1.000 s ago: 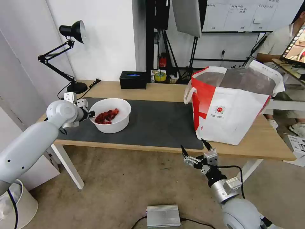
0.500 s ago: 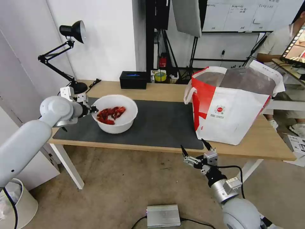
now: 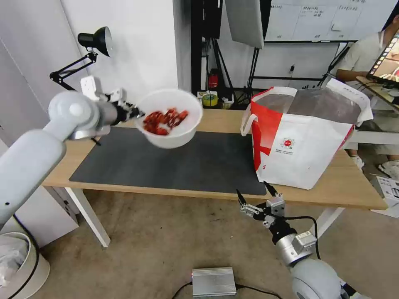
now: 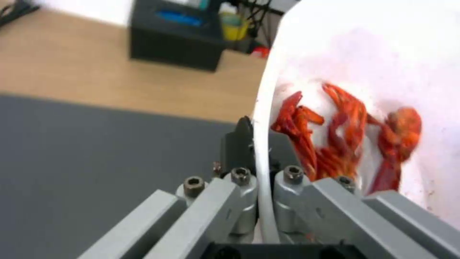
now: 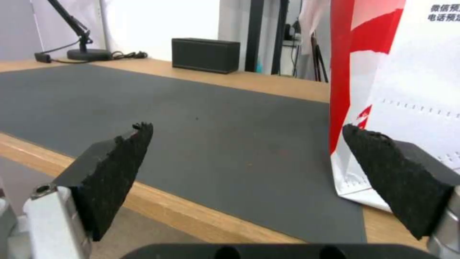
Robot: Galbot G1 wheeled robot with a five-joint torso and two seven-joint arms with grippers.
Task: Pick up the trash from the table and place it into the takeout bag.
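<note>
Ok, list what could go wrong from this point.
1. The left gripper pinches only the thin rim of the bowl, which hangs above the mat; it could slip or tip.
2. The bowl looks tilted, so the red scraps may spill before reaching the bag.
3. The bag's mouth sits high; the bowl might catch its rim.
The right gripper waits open below the table edge.

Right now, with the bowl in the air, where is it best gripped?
By its thin rim, on the side facing away from the takeout bag, where the left tool pinches the white bowl. The open lip gives both fingers purchase and clears the red scraps.
</note>
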